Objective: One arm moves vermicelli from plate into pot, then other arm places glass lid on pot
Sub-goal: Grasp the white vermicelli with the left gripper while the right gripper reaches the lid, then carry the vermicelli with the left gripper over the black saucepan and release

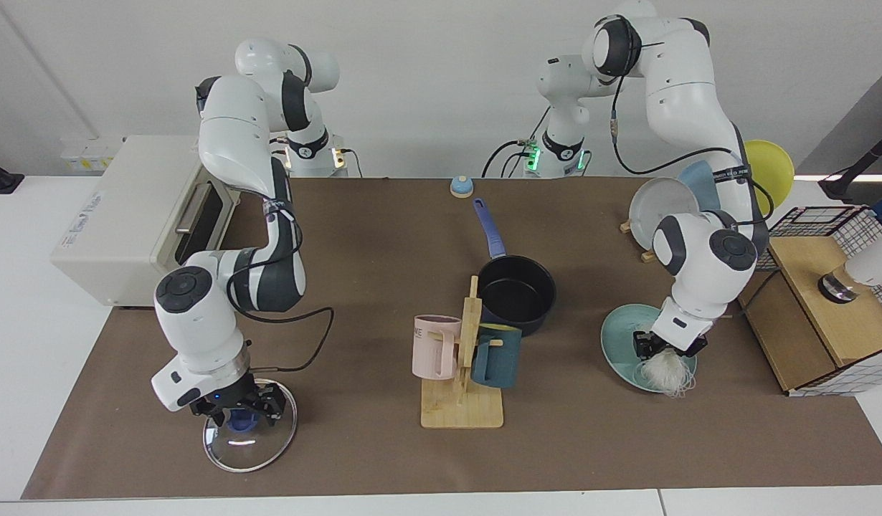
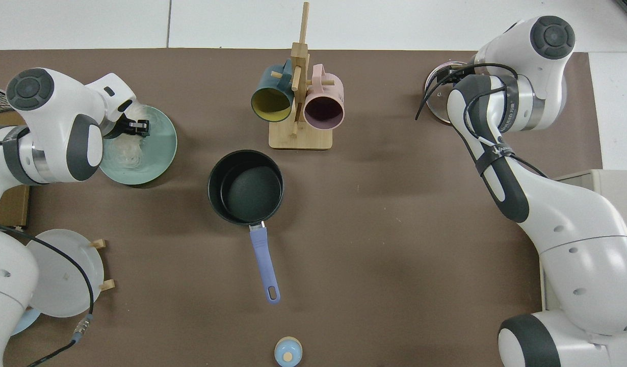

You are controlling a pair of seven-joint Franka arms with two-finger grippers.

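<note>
The toaster oven (image 1: 129, 215) sits well behind the right gripper (image 1: 239, 414), partly on the brown mat (image 1: 383, 236). Between the two grippers stands the wooden mug rack (image 1: 464, 373) with its pink mug (image 1: 434, 347) and dark teal mug (image 1: 495, 355), and just behind it the pot (image 1: 517, 290) — black inside, nothing in it, its blue handle (image 1: 488, 228) pointing away toward the arm bases.

The plate (image 1: 617, 340) lies directly under the left gripper (image 1: 665, 349). The glass lid (image 1: 249, 436) lies flat on the mat under the right gripper.

The vermicelli (image 1: 665, 373) hangs as a wispy tuft from the left gripper, which is pinched together on its top strands; the tuft's lower end rests on the plate's near edge.

The right gripper is down at the lid's blue knob (image 1: 240, 421), fingers on either side of it (whether they actually press it, I cannot tell).
</note>
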